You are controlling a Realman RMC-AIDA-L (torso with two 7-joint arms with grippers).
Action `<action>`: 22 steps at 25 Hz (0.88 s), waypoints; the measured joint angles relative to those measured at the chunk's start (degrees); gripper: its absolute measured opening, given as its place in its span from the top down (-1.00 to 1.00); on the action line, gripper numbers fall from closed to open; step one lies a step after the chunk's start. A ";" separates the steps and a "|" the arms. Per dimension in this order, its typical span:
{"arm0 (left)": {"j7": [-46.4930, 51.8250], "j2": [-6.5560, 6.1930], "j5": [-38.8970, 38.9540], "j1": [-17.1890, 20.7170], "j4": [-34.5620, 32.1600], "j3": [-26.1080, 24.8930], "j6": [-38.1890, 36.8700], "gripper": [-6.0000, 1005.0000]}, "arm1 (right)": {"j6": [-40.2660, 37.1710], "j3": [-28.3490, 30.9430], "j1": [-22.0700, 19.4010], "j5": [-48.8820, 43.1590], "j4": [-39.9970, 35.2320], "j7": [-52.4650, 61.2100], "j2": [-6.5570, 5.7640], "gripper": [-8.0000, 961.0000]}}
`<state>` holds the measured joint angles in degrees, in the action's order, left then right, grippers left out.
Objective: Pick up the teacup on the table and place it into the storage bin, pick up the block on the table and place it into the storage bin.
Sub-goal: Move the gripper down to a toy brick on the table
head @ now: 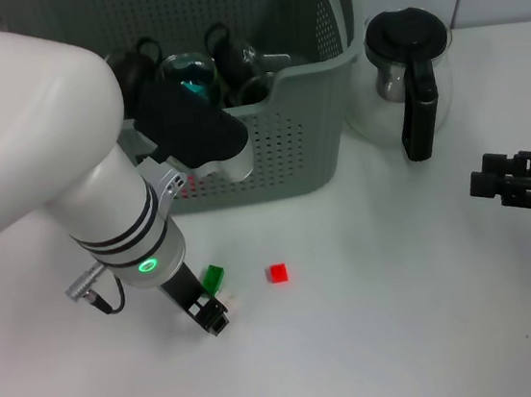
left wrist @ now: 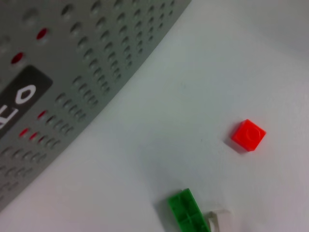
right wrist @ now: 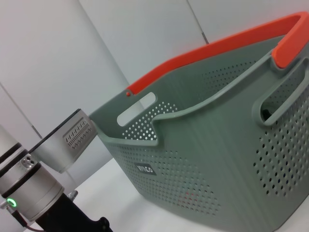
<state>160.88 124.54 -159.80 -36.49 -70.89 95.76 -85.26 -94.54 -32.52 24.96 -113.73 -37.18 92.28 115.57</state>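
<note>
Two small blocks lie on the white desk in front of the storage bin: a green block and a red block, a little apart from each other. The left gripper is low over the desk, its tip just beside the green block; whether it is wide or narrow I cannot tell. A small white piece lies against the green block. Dark glass cups sit inside the bin. A glass coffee pot stands just beside the bin. The right gripper hangs above the desk's right side, its opening also unclear.
</note>
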 joint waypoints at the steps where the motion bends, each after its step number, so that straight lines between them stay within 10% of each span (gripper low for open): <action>1: 0.06 0.00 0.00 -0.10 0.14 0.00 0.12 0.11 | 0.02 -0.01 0.00 0.00 0.00 0.00 0.00 -0.27; 16: 0.12 0.00 -0.19 -0.49 0.61 0.77 0.83 0.20 | 0.05 -0.06 0.00 0.00 0.00 0.00 0.00 -0.27; 22: 0.21 0.00 -0.23 -1.41 2.10 0.77 0.77 0.66 | -0.21 -0.11 -0.02 0.00 0.00 0.00 0.00 -0.27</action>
<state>161.09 124.54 -160.03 -37.90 -68.79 96.53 -84.50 -94.75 -32.63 24.94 -113.73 -37.18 92.28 115.57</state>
